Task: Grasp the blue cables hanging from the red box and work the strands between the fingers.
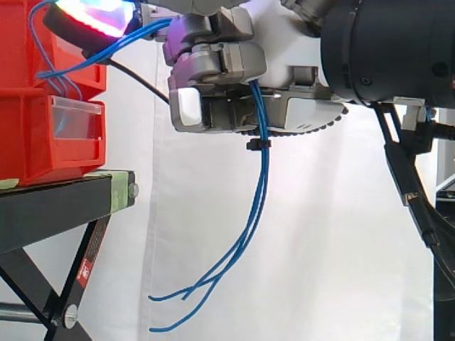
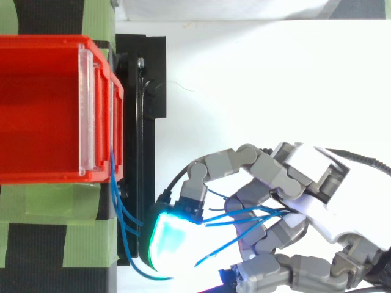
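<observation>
Several blue cables point(image 1: 264, 177) within robot hand point(image 2: 308, 168).

- Cut off at the side view's left edge: red box point(image 1: 43, 142), black stand point(image 1: 50, 213).
- Hidden inside the curled fingers of the hand point(image 1: 213, 71): a stretch of the blue cables point(image 1: 265, 177).
- Cannot tell where the strands fasten in the box.
- Cropped by the top view's bottom edge: lowest fingers point(image 2: 287, 271).

A white curtain point(image 1: 320, 234) hangs behind a black stand point(image 1: 43, 213) (green tape point(image 2: 55, 201) on its top).
</observation>
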`<state>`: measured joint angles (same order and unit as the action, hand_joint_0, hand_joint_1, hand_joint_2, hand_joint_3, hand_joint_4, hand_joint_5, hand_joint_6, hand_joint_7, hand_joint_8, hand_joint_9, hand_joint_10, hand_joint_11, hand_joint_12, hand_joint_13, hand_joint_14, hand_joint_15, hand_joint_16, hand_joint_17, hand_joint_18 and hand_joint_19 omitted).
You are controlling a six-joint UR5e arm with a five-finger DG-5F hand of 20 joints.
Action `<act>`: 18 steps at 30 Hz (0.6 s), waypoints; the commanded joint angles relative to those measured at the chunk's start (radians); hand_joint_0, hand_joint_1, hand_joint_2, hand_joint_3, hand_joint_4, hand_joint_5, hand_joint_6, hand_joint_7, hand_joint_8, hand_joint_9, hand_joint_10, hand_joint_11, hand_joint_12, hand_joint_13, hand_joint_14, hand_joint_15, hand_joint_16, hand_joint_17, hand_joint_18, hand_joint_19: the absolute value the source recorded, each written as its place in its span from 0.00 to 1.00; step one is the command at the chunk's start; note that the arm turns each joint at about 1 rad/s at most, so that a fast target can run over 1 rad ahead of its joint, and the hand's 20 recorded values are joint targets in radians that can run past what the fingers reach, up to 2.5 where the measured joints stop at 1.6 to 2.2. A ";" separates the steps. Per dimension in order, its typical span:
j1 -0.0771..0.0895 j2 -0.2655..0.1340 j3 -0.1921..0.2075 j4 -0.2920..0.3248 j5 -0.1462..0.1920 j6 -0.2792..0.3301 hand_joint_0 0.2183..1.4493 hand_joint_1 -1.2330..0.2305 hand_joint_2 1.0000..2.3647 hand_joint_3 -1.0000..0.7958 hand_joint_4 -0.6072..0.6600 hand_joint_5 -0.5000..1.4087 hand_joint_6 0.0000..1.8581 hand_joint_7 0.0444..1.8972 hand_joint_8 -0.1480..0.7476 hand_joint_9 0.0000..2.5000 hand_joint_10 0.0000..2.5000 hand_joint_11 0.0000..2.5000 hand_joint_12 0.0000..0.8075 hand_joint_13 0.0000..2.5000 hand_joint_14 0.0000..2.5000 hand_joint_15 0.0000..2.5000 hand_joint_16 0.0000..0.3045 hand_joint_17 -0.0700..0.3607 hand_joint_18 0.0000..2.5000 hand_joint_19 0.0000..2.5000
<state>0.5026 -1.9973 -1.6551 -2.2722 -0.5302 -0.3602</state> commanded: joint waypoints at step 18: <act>0.002 -0.001 0.000 -0.004 -0.001 -0.008 0.43 0.48 0.00 0.00 0.64 0.55 0.36 0.70 0.58 0.62 1.00 1.00 0.67 0.70 1.00 0.63 0.65 0.51 0.82 0.32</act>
<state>0.5046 -1.9974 -1.6551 -2.2750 -0.5295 -0.3679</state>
